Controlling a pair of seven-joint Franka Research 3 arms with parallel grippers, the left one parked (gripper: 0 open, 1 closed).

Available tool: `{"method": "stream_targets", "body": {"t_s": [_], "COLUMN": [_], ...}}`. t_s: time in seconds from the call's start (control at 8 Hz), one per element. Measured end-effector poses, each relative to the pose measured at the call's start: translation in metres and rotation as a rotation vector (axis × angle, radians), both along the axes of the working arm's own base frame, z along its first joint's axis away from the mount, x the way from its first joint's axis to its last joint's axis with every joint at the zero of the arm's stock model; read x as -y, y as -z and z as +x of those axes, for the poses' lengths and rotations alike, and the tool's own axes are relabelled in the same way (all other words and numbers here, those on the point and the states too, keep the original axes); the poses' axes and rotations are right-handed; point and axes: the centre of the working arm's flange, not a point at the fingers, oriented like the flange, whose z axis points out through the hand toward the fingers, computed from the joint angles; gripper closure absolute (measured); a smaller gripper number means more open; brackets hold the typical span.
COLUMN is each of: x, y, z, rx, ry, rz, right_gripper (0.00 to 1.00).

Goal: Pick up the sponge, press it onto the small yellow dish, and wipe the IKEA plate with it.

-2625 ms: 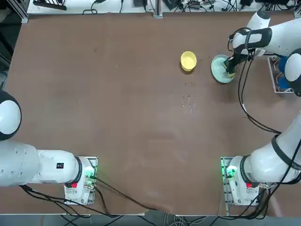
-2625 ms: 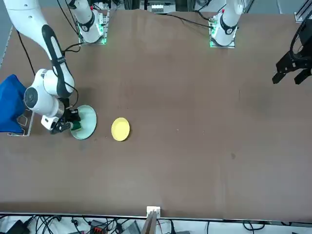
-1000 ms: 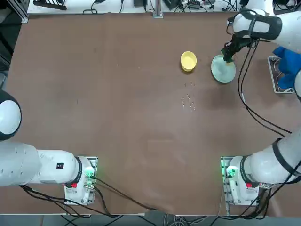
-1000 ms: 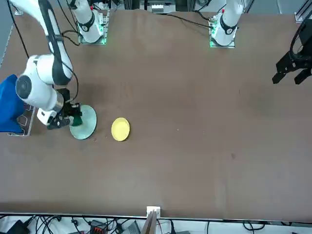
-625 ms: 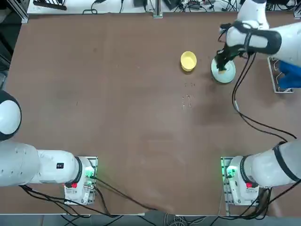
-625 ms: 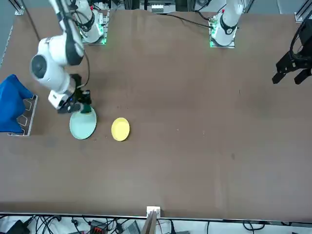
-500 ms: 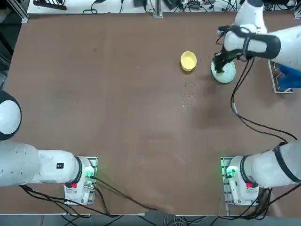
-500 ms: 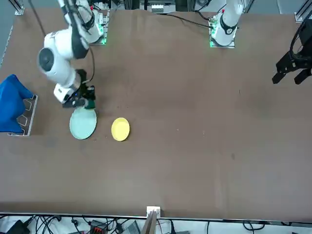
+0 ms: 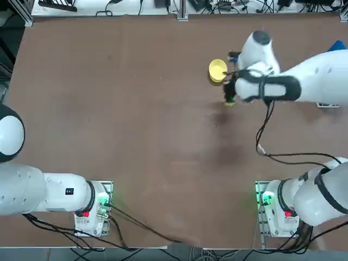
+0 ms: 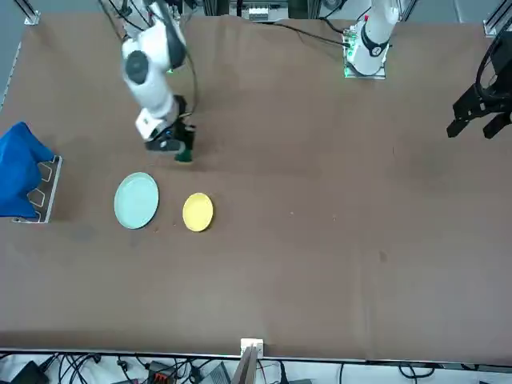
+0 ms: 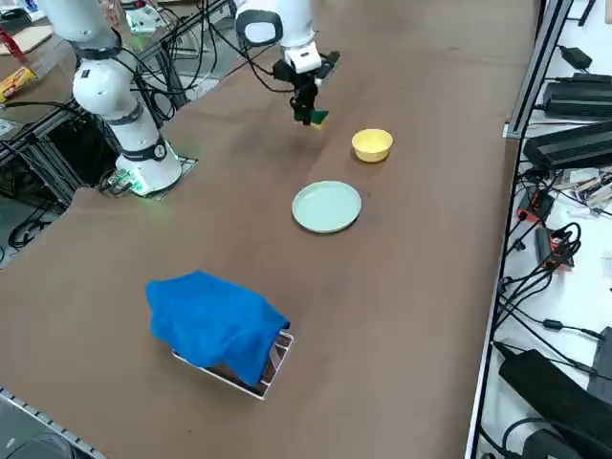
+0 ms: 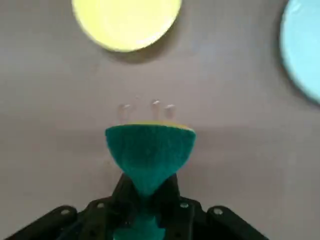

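Upper right of centre in the top view, the right gripper [image 9: 230,98] pinches the sponge [image 12: 149,148] between its fingers, just below the small yellow dish [image 9: 217,70]; the IKEA plate [image 10: 136,200] lies apart.

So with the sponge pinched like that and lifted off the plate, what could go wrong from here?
The right gripper pinches the sponge so hard that it is squeezed into a narrow waist; it might sit crooked or slip when pressed down. It hangs over bare table, beside the small yellow dish, so a descent here could miss the dish. The IKEA plate lies close by and could be nudged.
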Motion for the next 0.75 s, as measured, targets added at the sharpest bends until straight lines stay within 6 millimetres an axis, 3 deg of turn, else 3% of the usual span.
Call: {"method": "stream_targets", "body": {"t_s": [0.25, 0.75], "x": [-0.023, -0.023], "y": [0.028, 0.062], "z": [-0.012, -0.025], "rx": [0.003, -0.008], "ry": [0.011, 0.0], "rz": [-0.003, -0.021], "right_gripper": [0.78, 0.78]}}
